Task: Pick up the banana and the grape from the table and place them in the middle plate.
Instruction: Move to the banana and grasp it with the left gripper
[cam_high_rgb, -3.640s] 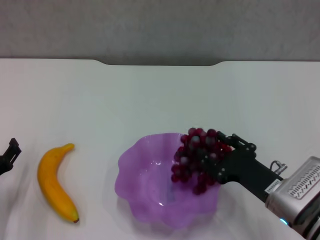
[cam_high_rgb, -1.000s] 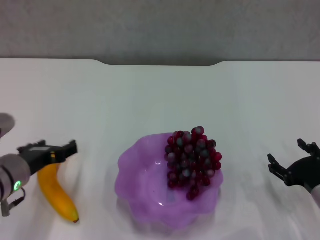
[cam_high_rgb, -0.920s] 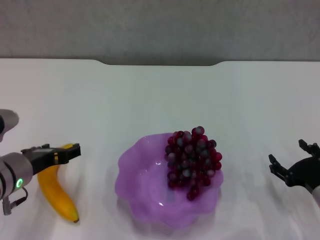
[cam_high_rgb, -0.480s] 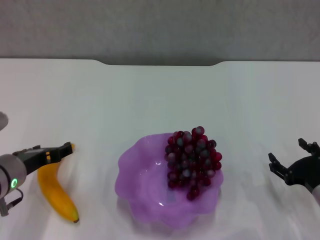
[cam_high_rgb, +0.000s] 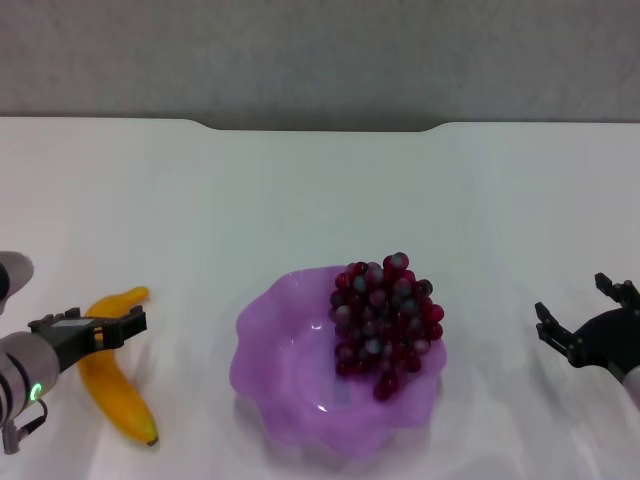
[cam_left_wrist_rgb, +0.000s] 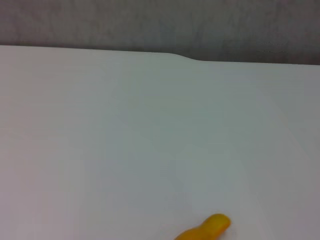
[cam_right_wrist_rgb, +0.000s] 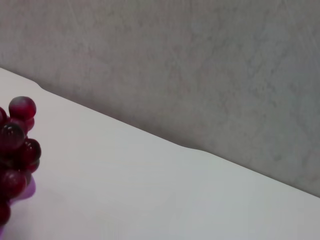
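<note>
The banana lies on the white table left of the purple plate; its tip also shows in the left wrist view. My left gripper hovers over the banana's far half. The grape bunch rests in the right side of the plate and also shows in the right wrist view, with a sliver of the plate under it. My right gripper is open and empty, well to the right of the plate.
The table's notched far edge meets a grey wall. Bare tabletop lies between the banana and the plate and behind the plate.
The right gripper let go of the grapes in the plate and drew back to the right. The left gripper came in over the banana and has dropped a little lower in the last half second.
</note>
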